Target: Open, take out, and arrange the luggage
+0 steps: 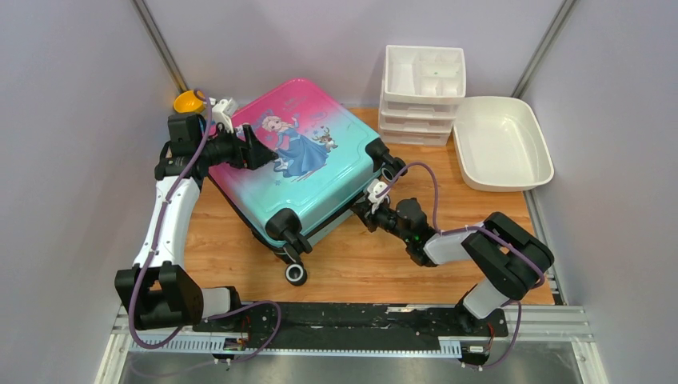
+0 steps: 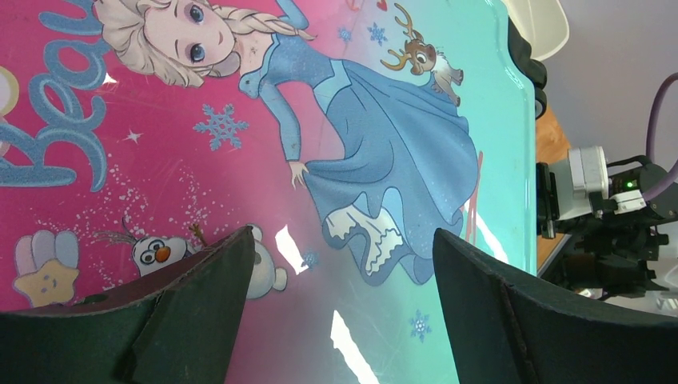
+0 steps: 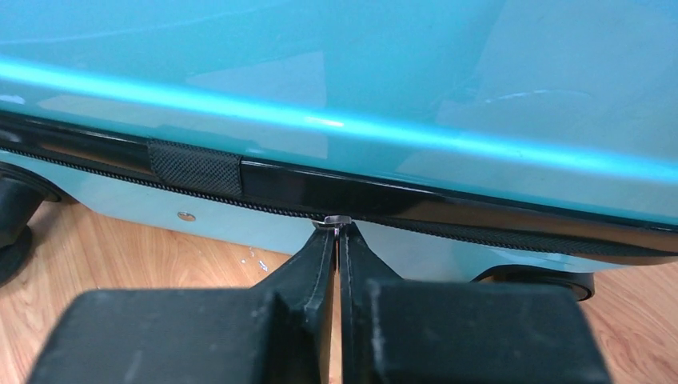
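The luggage (image 1: 304,160) lies flat and closed on the wooden table, princess print up, wheels toward the near edge. My left gripper (image 1: 268,152) is open and rests over the pink end of the lid, its fingers (image 2: 200,304) spread above the print (image 2: 384,160). My right gripper (image 1: 369,206) is at the suitcase's right side seam. In the right wrist view its fingers (image 3: 320,264) are shut on the small metal zip pull (image 3: 336,221) on the black zip (image 3: 480,232).
A white drawer organiser (image 1: 422,92) stands at the back right, a white oval basin (image 1: 500,142) beside it. A yellow object (image 1: 188,102) sits behind the left gripper. Grey walls close in on both sides.
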